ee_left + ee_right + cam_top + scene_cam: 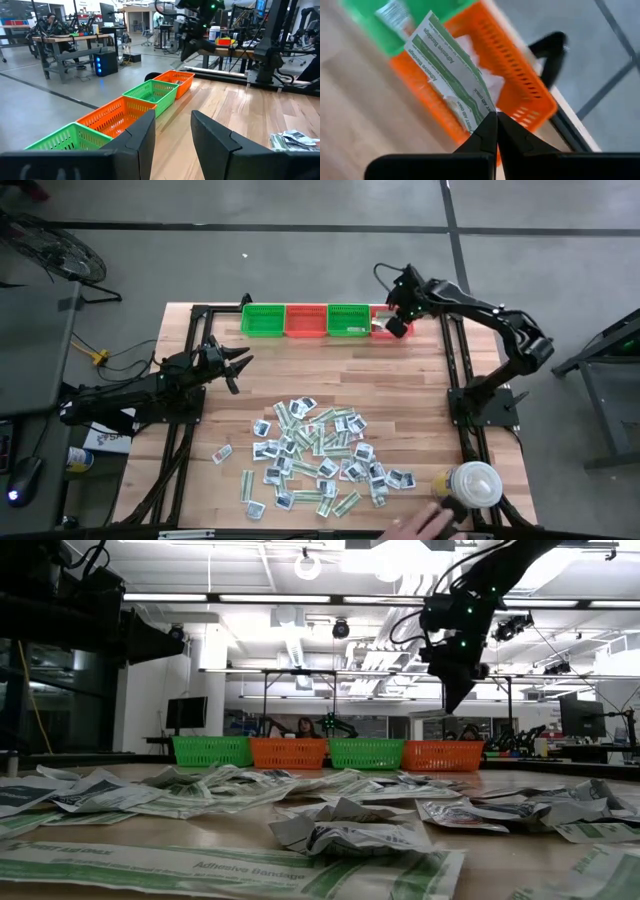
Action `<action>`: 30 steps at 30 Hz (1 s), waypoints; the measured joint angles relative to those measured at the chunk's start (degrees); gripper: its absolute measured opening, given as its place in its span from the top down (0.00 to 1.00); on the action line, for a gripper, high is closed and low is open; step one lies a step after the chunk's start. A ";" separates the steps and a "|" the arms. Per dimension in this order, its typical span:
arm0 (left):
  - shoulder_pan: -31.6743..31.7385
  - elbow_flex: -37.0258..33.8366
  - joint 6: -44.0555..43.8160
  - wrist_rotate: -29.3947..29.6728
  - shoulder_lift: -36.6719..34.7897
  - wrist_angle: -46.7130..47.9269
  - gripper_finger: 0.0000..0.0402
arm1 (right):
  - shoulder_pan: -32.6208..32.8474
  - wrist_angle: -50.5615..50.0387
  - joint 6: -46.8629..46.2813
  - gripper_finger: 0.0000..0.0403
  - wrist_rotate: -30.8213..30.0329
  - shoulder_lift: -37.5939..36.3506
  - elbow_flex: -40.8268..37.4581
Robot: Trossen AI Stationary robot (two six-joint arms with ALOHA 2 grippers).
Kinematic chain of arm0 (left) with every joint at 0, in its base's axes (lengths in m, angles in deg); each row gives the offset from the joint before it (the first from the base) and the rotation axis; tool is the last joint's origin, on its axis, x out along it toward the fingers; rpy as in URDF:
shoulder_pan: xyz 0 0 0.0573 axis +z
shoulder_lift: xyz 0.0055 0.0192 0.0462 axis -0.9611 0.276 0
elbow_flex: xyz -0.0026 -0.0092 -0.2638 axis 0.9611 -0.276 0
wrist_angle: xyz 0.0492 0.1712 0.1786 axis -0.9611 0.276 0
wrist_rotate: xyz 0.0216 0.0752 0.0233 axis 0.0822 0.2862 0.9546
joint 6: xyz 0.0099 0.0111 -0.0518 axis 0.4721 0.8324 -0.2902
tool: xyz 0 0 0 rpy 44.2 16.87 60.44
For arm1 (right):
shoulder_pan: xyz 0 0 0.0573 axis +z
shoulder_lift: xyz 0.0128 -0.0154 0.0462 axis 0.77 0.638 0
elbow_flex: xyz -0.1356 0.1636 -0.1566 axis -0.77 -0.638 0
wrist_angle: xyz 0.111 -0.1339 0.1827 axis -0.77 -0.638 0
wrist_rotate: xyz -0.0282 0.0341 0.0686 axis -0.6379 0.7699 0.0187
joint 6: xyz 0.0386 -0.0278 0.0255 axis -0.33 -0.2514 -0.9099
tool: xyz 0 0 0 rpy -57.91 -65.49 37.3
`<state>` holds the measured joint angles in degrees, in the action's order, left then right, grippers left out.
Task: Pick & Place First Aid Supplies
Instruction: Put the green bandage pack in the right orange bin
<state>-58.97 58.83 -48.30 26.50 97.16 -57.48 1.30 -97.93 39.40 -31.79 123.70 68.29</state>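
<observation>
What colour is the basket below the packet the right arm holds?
Orange basket, under the bandage packet; clearest in the right wrist view.

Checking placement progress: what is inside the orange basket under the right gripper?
The right wrist view shows white packets lying in the orange basket. The bandage strip pinched in the right gripper hangs over it and covers much of the floor, so no count is possible.

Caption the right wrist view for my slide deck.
Right hand pinching a green-striped white adhesive bandage packet above the orange plastic mesh basket.

Wooden table (420, 380) bears scattered packets (318, 455), four baskets (305, 321), white container (474, 484).
</observation>
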 joint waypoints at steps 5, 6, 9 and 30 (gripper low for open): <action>0.00 0.00 0.00 0.00 -0.01 0.00 0.70 | -2.09 -0.05 -7.12 1.00 -1.23 0.19 -0.25; -0.01 -0.01 0.00 0.00 0.01 0.00 0.70 | -2.10 0.23 -7.27 1.00 -1.46 0.40 -0.27; 0.00 -0.01 0.00 0.00 0.00 0.00 0.70 | -1.95 1.16 -7.52 1.00 -2.28 1.02 -0.26; -0.01 -0.02 0.00 0.01 0.01 0.00 0.70 | -0.69 0.49 -9.34 0.94 -1.21 10.59 0.03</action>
<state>-58.98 58.82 -48.30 26.51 97.17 -57.48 0.61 -97.45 30.06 -33.00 134.29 68.33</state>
